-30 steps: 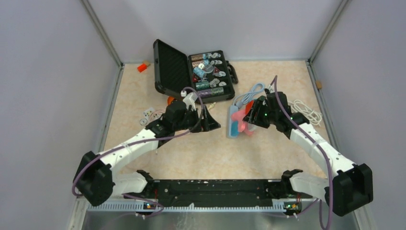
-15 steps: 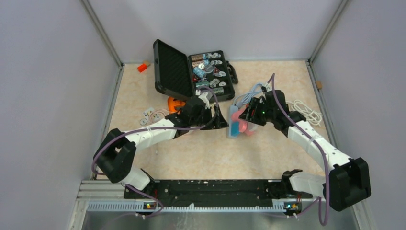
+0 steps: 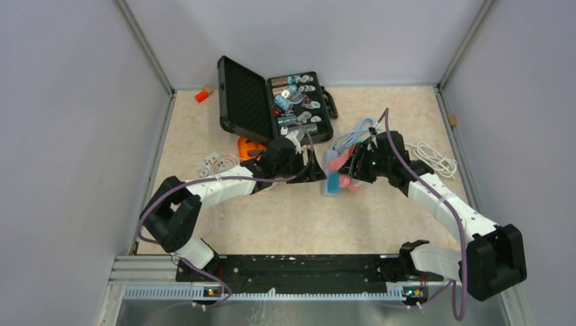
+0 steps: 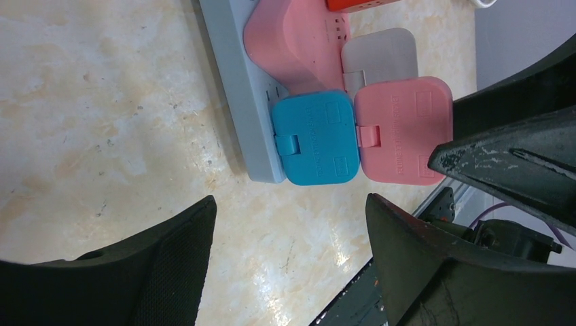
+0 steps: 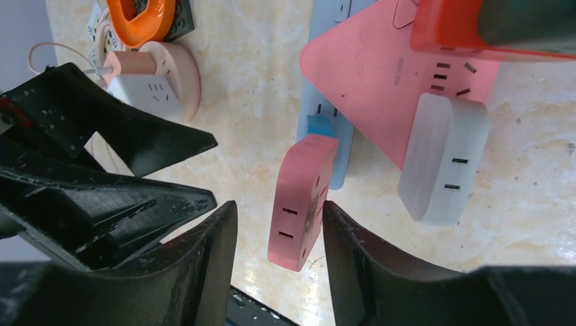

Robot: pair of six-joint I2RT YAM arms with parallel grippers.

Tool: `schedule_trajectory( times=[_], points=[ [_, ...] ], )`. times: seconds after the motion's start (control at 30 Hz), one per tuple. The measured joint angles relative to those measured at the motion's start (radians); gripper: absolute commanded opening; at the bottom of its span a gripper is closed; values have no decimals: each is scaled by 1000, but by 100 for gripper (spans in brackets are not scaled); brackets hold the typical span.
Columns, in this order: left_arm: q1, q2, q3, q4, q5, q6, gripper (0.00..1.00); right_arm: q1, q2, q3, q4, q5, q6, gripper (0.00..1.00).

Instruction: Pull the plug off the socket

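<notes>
1. Only the right wrist view shows the pink plug [image 5: 299, 197] edge-on. It is a flat plastic block with rounded corners and slot holes in its side, and it sits at the end of the pale blue power strip [image 5: 342, 153].
2. The right gripper [image 5: 278, 204] straddles this plug with its jaws spread. One black finger seems to touch the plug's edge, while the other stands off with bare table showing between.
3. The left wrist view shows the plug's broad, smooth face instead. It touches a blue plug [image 4: 316, 139] of the same shape, which overlaps the strip's end.
4. The left gripper [image 4: 291, 204] is spread wide and holds nothing, just beside the strip's end over the marbled beige table [image 4: 102, 102].
5. Only the top view takes in the open black case [image 3: 272, 102] and a loose white cable [image 3: 435, 155], both apart from the strip.
6. From above, the grippers leave both plugs partly in view. No view shows whether the pink plug's pins are seated.
7. A frosted white adapter [image 5: 445, 159] touches a pink wedge-shaped piece [image 5: 387, 75], which is cut off by the frame's top edge.
</notes>
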Motion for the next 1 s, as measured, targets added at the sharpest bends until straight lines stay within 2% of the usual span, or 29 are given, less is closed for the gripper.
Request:
schedule_trajectory(
  times=[0.2, 0.43, 0.67, 0.83, 1.0],
  points=[
    [-14, 44, 19, 3, 11, 0, 82, 0, -1, -18, 2, -51, 11, 17],
    [-33, 84, 29, 23, 26, 7, 82, 0, -20, -37, 16, -58, 27, 0],
    [-42, 87, 29, 29, 34, 21, 75, -18, -35, -80, 69, -83, 43, 0],
    [-45, 97, 29, 35, 34, 31, 68, -46, -61, -117, 93, -105, 50, 17],
    [-47, 115, 29, 35, 34, 34, 67, -60, -65, -134, 115, -129, 54, 26]
  ],
)
